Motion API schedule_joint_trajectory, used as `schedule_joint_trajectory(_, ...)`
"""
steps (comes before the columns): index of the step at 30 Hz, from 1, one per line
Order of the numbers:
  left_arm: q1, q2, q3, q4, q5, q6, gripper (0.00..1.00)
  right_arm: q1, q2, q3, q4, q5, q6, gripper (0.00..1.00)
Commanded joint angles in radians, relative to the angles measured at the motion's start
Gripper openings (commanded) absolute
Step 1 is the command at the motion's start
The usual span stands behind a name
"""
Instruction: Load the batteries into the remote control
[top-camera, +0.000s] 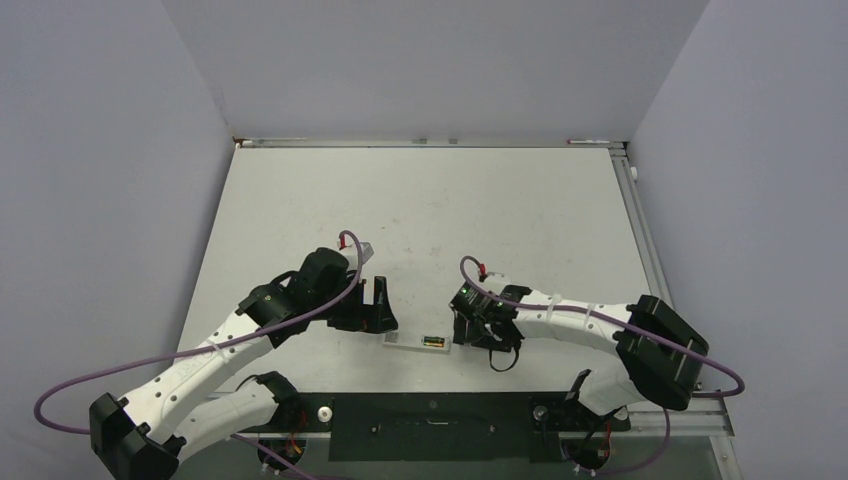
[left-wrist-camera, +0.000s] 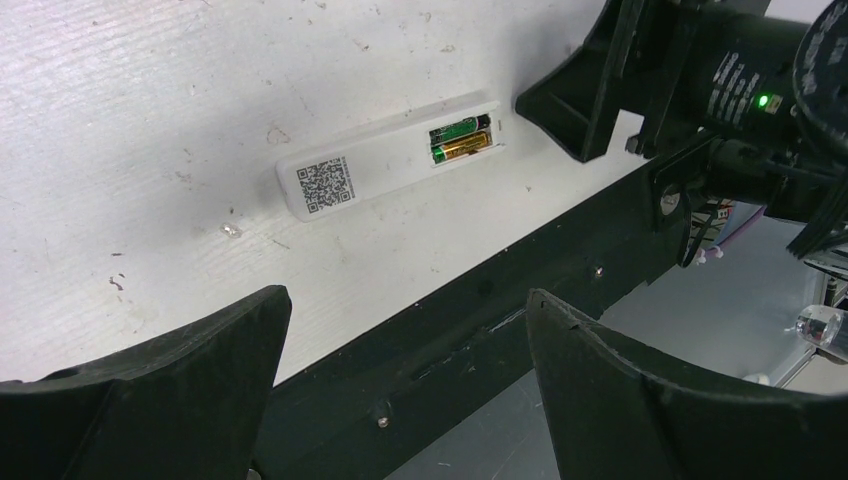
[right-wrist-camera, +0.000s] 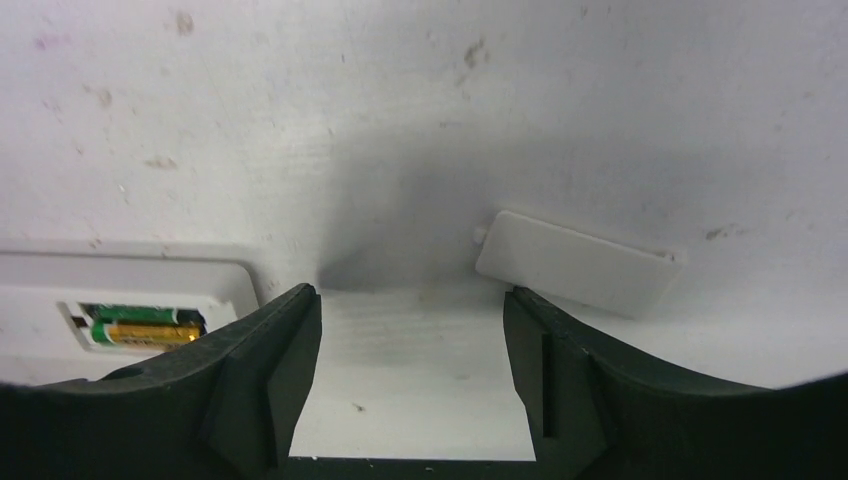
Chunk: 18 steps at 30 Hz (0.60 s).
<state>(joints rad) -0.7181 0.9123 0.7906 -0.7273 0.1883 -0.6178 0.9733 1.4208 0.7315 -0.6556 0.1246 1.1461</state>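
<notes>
White remote control (left-wrist-camera: 390, 160) is seen on the table (top-camera: 500, 200) between the arms, recess up, 2 batteries (left-wrist-camera: 460, 140) seated. Loose cover (right-wrist-camera: 575, 262) is not yet fitted. Jaws of left gripper (left-wrist-camera: 405, 330) and right gripper (right-wrist-camera: 410, 320) are set apart, nothing held.

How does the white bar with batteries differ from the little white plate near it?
The remote control is longer and thicker than the thin white plate. The remote control shows a square code and batteries in an open recess; the plate is plain. Both are white, flat on the table.
</notes>
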Motion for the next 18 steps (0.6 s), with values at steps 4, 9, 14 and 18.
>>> schedule_joint_trajectory(4,0.006,-0.007,-0.001,0.008,0.031,-0.011,0.86,-0.077,0.025,0.041,0.07,0.063,-0.153,0.66)
schedule_joint_trajectory(9,0.006,0.013,-0.001,0.029,0.068,-0.012,0.86,-0.081,-0.052,0.139,-0.044,0.063,-0.306,0.68)
schedule_joint_trajectory(14,0.005,0.055,-0.006,0.047,0.045,-0.047,0.86,-0.125,-0.121,0.21,-0.167,0.08,-0.441,0.73)
schedule_joint_trajectory(18,0.002,0.091,-0.034,0.062,0.024,-0.126,0.86,-0.207,-0.141,0.196,-0.207,0.047,-0.549,0.73)
